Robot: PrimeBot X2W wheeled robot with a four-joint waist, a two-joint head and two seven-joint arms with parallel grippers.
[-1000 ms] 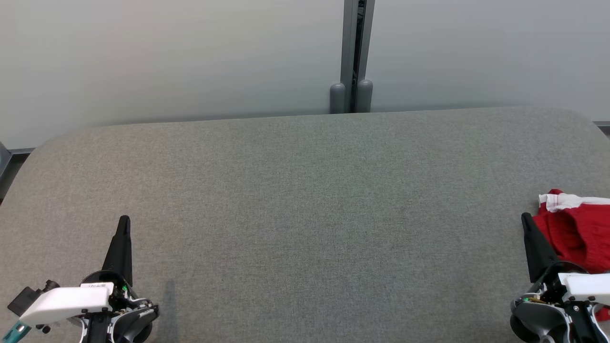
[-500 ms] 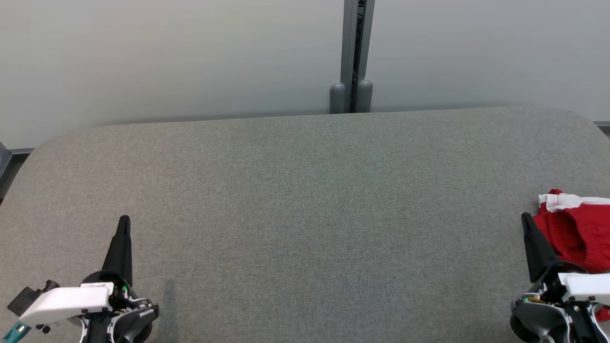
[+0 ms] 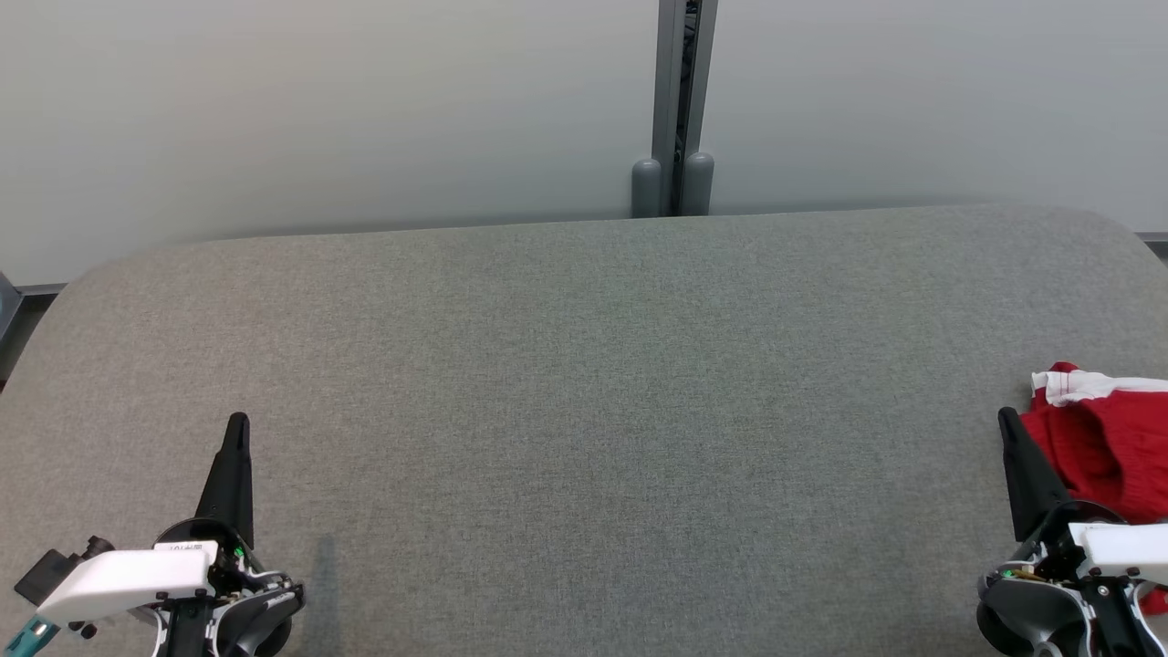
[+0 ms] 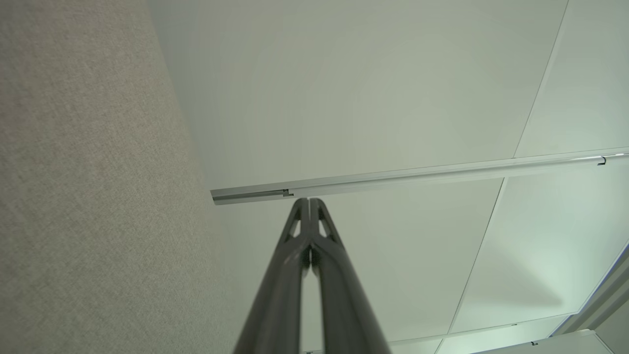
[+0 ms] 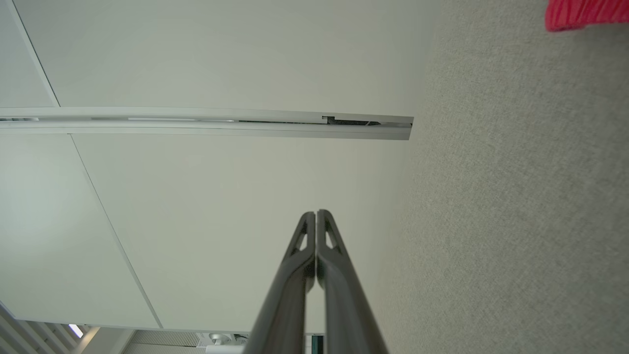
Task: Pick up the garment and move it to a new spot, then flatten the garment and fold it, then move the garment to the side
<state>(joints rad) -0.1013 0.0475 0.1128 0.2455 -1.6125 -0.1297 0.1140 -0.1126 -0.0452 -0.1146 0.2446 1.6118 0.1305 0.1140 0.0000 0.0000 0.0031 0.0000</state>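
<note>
The garment point(image 3: 1109, 438) is red with a white band, lying crumpled at the right edge of the grey fabric table point(image 3: 584, 383); a red corner of the garment point(image 5: 585, 12) appears in the right wrist view's top right. My right gripper point(image 3: 1007, 419) is shut and empty, hovering at the lower right, just left of the garment. At the lower left, my left gripper point(image 3: 238, 421) is shut and empty, far from the garment. Both wrist views show the fingertips pressed together: left gripper point(image 4: 309, 200), right gripper point(image 5: 315, 213).
A pale wall point(image 3: 319, 109) rises behind the table, with a grey vertical post point(image 3: 677, 109) at its middle. The table's far corners are rounded. A floor strip point(image 3: 18, 310) shows past the left edge.
</note>
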